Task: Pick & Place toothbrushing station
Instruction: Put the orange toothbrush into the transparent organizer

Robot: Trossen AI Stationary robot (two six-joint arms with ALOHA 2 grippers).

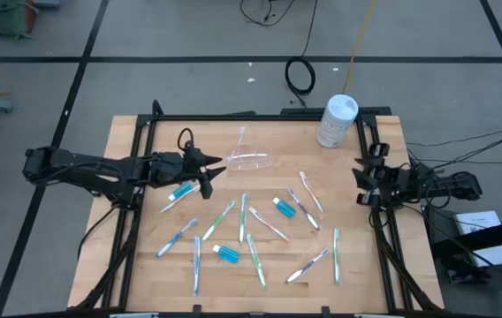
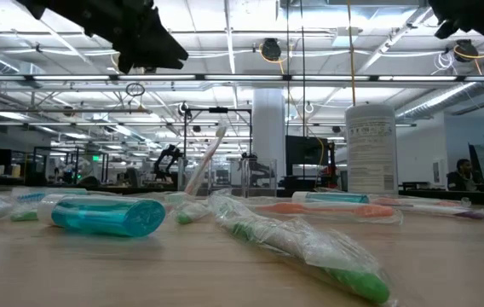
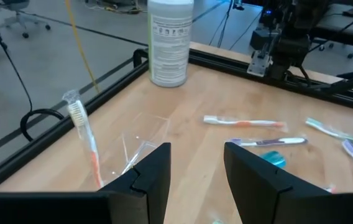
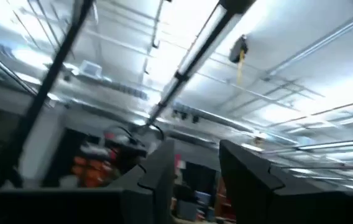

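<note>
- The surface [image 1: 127, 256] is a pale wooden board set in a black frame, standing on a grey floor crossed by dark lines.
- A clear plastic cup [image 1: 251, 161] stands upright toward the far middle of the surface, with one toothbrush [image 1: 239, 141] sticking out of its mouth past the rim.
- The other toothbrushes [image 1: 257, 259] are scattered loose across the middle and near part of the surface, white, green, blue and pink, most in clear wrappers.
- Three short blue tubes show: one [image 1: 180, 192] near the left gripper, one [image 1: 285, 208] in the middle, one [image 1: 226, 254] nearer the front edge.
- A white canister [image 1: 336, 121] stands upright at the far right corner of the surface.
- The left gripper [image 1: 209, 173] hangs above the surface just beside the cup; in the left wrist view its jaws stand apart with nothing between them, and the cup [image 3: 140, 144] and its toothbrush [image 3: 84, 138] lie just ahead.
- The right gripper [image 1: 360, 184] waits at the right edge of the surface, well apart from the scattered things; its wrist view shows the jaws apart, empty, and pointed up at the ceiling.
- From table height the room behind is a large open hall with long ceiling lights [image 2: 225, 81], hanging cables, metal frames and dark screens; a person [image 2: 462, 173] sits far off at the right.
- Cables [image 1: 300, 76] trail over the floor beyond the far edge.
</note>
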